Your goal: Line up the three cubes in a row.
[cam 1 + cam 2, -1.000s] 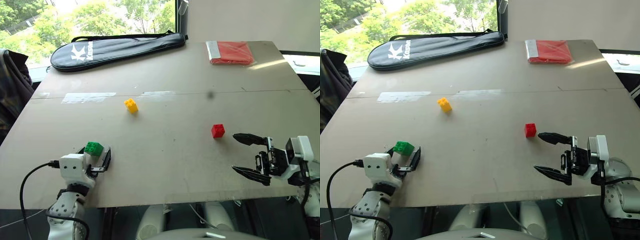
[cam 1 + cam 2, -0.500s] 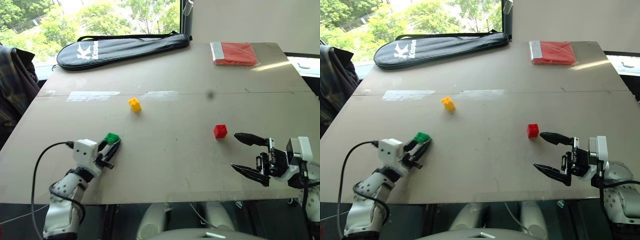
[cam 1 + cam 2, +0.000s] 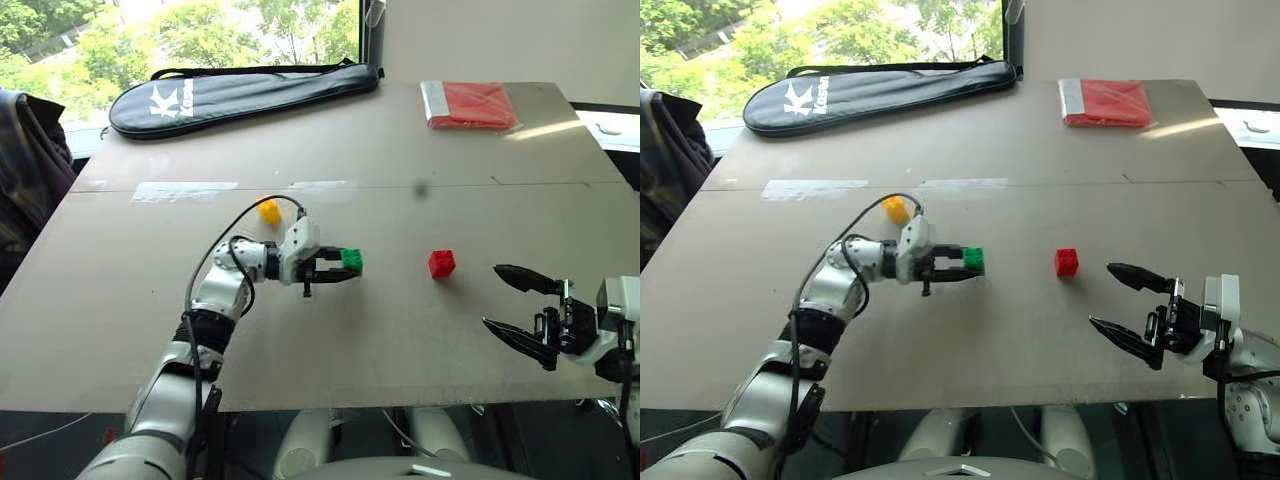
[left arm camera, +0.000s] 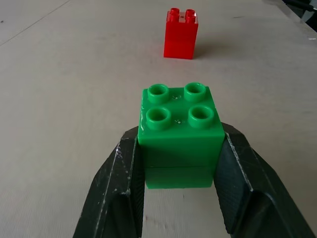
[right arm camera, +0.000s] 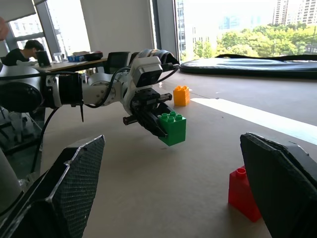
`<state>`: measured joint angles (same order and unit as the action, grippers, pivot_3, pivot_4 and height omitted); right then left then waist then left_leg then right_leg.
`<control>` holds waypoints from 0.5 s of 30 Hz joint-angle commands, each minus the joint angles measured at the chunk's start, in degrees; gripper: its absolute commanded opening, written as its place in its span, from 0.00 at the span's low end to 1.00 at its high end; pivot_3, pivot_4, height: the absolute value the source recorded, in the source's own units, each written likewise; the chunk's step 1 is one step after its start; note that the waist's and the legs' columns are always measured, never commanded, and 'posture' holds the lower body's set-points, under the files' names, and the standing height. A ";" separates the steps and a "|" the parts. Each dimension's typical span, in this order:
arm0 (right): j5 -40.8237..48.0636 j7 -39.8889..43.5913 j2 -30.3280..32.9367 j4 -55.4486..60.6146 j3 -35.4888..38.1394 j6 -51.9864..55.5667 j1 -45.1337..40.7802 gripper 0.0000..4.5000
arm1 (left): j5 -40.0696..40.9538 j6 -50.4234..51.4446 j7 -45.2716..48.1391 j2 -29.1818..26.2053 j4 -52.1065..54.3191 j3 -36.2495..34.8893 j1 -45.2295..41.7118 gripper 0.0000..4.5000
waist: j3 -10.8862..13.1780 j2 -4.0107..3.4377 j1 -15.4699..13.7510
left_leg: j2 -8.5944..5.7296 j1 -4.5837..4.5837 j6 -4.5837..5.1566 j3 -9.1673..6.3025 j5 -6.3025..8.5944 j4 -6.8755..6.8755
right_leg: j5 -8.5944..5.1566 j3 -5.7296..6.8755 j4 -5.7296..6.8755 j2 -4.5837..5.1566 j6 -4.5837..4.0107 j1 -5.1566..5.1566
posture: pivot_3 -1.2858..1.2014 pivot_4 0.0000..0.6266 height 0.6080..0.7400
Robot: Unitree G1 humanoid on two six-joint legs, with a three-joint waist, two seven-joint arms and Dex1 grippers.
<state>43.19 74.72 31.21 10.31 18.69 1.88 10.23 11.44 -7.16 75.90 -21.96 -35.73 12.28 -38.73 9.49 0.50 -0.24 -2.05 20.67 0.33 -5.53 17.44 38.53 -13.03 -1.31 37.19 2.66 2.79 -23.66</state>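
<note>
Now that the left end effector [image 3: 345,266], clamped on the small green studded plastic cube [image 3: 351,261], has carried it from the bench's [image 3: 420,340] near-left edge to mid-bench, it hangs left of the red studded cube [image 3: 441,263]; the right end effector [image 3: 522,306] gapes empty.

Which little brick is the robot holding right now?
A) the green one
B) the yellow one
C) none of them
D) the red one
A: the left gripper is shut on the green cube, held just above the table, while the yellow cube and red cube sit untouched.
</note>
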 commanded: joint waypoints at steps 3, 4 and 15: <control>-0.41 -0.73 -1.10 1.03 2.47 -3.19 3.07 1.00 | -3.40 -6.56 -0.14 3.92 -8.37 0.90 -4.94 0.29 | 0.00 0.01 0.65 | 0.00 0.01 0.01 -0.03 0.01 0.00 | 0.00 0.02 0.01 0.00 0.01 -0.01 | 0.52 0.24 0.86; -0.53 -0.83 -1.24 1.17 2.45 -3.46 3.58 1.00 | -3.58 -6.93 0.19 4.67 -9.36 0.90 -5.63 0.29 | 0.00 0.01 0.87 | 0.00 0.00 0.02 -0.02 0.01 0.00 | 0.00 0.01 0.03 0.00 0.01 -0.01 | 0.52 0.24 0.86; -1.69 -4.03 -3.52 0.82 1.52 -4.74 4.71 1.00 | -7.12 -11.24 -0.11 9.48 -16.38 1.50 -9.43 0.29 | 0.01 0.02 0.99 | -0.03 -0.02 0.24 -0.08 0.13 0.22 | -0.01 0.02 0.32 0.00 0.03 0.00 | 0.52 0.24 0.86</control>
<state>41.40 71.60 27.81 10.16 19.43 -1.67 14.88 4.77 -17.26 75.83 -12.88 -51.68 13.90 -47.20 9.50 0.51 0.74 -2.08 20.65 0.57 -5.61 17.57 38.76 -13.05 -1.30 37.53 2.66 2.81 -23.67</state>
